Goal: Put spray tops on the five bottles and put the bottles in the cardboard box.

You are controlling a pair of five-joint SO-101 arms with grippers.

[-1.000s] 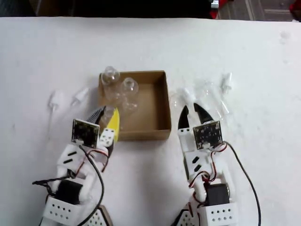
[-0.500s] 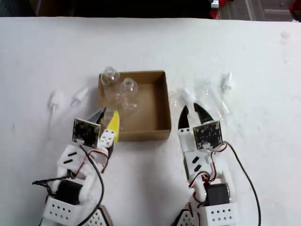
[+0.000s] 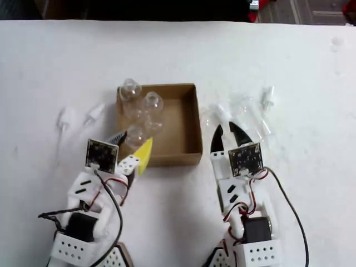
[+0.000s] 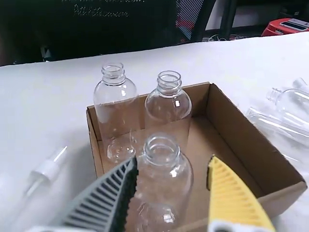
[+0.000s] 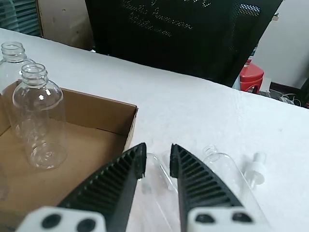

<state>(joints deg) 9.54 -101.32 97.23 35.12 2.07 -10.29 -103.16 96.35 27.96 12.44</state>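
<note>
a: what's the left hand (image 4: 172,164) up to?
b: it's spread wide, grey finger on one side and yellow on the other. the near bottle (image 4: 159,145) stands between them in the box (image 4: 241,145). it grips nothing, and i can't tell if either finger touches the bottle.
a: and the right hand (image 5: 157,153)?
b: its fingers are parted a crack and hold nothing. it sits over the counter (image 3: 178,50) just right of the box, by the lying bottles (image 5: 224,166).
a: how should the left one go about it?
b: my guess is this bare-necked bottle wants a top. close on its shoulder, lift straight up, and keep clear of the box wall and the two standing bottles (image 4: 116,96) behind.
a: anything hard to see?
b: the near bottle's base shows between the fingers, but only through its clear body. from above, the lying bottles fade into the white counter. the spray tops (image 3: 65,118) left of the box are tiny, and i can't count five.
</note>
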